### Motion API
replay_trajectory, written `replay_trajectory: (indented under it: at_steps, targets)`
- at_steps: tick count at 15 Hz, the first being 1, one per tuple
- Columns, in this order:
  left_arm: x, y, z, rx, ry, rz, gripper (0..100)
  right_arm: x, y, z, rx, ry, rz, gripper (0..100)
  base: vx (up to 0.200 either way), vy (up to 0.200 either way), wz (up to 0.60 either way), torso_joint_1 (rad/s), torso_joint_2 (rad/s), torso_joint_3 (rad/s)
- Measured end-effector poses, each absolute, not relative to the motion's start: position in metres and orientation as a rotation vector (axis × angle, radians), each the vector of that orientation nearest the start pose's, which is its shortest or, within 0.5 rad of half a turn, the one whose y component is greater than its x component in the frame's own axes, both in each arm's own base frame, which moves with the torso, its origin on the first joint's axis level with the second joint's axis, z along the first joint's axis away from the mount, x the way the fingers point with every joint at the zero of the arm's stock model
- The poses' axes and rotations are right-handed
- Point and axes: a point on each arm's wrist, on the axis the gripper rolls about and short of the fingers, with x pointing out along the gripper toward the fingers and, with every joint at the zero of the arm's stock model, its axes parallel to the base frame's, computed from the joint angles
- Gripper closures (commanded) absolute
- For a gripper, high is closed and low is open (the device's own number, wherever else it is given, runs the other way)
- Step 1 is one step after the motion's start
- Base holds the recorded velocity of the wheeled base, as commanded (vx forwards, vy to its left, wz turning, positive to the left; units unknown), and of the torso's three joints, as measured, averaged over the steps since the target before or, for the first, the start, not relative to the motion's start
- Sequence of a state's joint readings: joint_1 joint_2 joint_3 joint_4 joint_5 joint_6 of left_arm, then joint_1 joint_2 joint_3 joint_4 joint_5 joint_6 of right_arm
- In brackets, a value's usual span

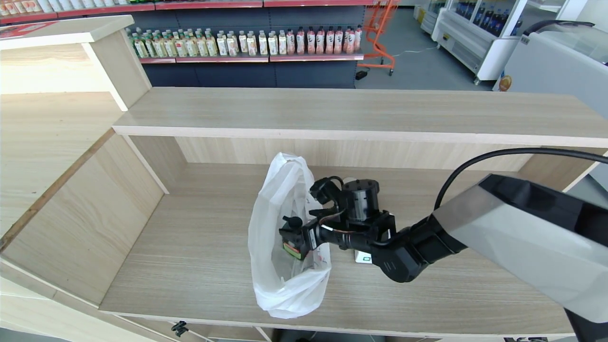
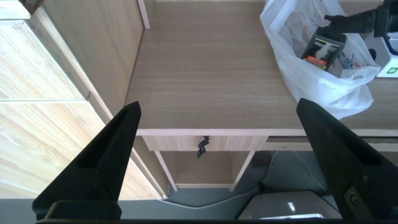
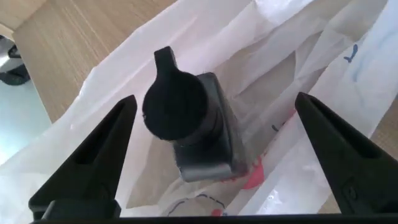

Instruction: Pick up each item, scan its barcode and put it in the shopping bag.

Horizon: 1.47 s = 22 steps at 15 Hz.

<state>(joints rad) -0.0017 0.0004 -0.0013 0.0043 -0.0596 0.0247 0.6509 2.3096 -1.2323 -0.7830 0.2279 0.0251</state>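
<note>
Since the dark bottle with its black cap is seen inside the white shopping bag, between the fingers of the right gripper but not touched by them, the step in hand is judged to be the drop into the bag, at its very end. The right gripper's fingers are spread wide apart at the bag's mouth, and nothing is held. The left gripper is likewise spread apart and empty, off the front left edge of the surface, well apart from the bag.

For the next move, a straight lift of the right gripper out of the bag's mouth is called for, so that the thin plastic is not caught and dragged. 1 small white object with a green mark lies just beside the bag, under the right arm; whether it is an item to be scanned cannot be told.

The bag stands near the front edge of the surface, so a tug toward that edge is to be avoided. Open room is offered to the left of the bag, up to the side wall; at the back, the raised ledge is to be minded.
</note>
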Motion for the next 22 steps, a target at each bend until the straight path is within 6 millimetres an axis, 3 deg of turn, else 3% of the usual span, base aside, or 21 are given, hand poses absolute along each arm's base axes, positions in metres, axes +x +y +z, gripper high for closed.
replay_trajectory:
  at_steps: [4,6,8,11,13,16,22]
  targets:
    - [-0.023,-0.001,0.075,0.025,0.003,-0.06,0,0.344,0.244,0.125,0.204,0.383,0.794,0,0.0,0.0,0.0,0.0,0.0,0.0]
    - [-0.023,-0.001,0.075,0.024,0.003,-0.06,0,0.323,0.219,0.153,0.261,0.4,0.796,0,0.0,0.0,0.0,0.0,0.0,0.0]
    - [-0.023,-0.001,0.075,0.024,0.003,-0.06,0,0.298,0.187,0.172,0.27,0.403,0.769,0,0.0,0.0,0.0,0.0,0.0,0.0]
    - [-0.023,-0.001,0.075,0.025,0.003,-0.06,0,0.264,0.123,0.195,0.179,0.354,0.626,0,0.0,0.0,0.0,0.0,0.0,0.0]
    - [-0.023,-0.001,0.075,0.025,0.003,-0.06,0,0.242,0.088,0.198,0.155,0.343,0.518,0,0.0,0.0,0.0,0.0,0.0,0.0]
    - [-0.023,-0.001,0.075,0.024,0.003,-0.06,0,0.225,0.062,0.198,0.157,0.328,0.435,0,0.0,0.0,0.0,0.0,0.0,0.0]
    - [-0.023,-0.001,0.075,0.025,0.003,-0.061,0,0.218,0.049,0.199,0.158,0.312,0.384,0,-0.133,0.0,0.0,0.009,0.0,0.0]
